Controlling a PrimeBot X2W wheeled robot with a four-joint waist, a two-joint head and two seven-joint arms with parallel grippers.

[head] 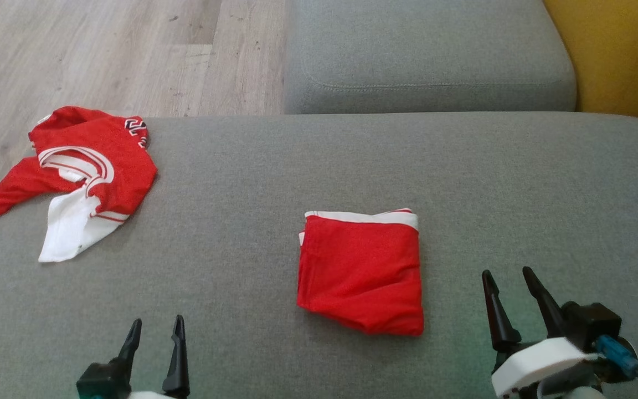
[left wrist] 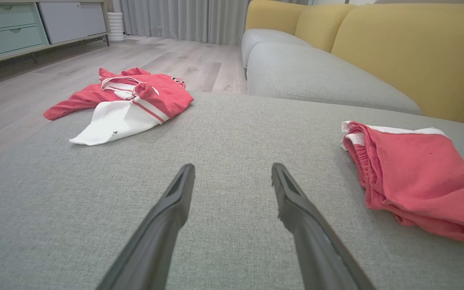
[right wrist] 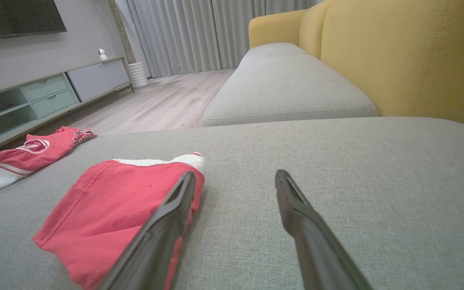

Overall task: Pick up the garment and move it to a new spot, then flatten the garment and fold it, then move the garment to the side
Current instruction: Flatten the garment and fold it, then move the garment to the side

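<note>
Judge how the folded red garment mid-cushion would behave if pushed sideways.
Likely floppy: the folded red garment is soft, wrinkled cloth, so its layers would probably bunch or slide apart. Probably light, as it barely dents the grey cushion. It lies flat, so rolling seems unlikely.

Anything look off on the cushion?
Yes: the red-and-white jersey sits bunched at the far left corner of the grey fabric cushion, one sleeve draping past the edge. The folded red garment with white band lies neat at centre.
</note>
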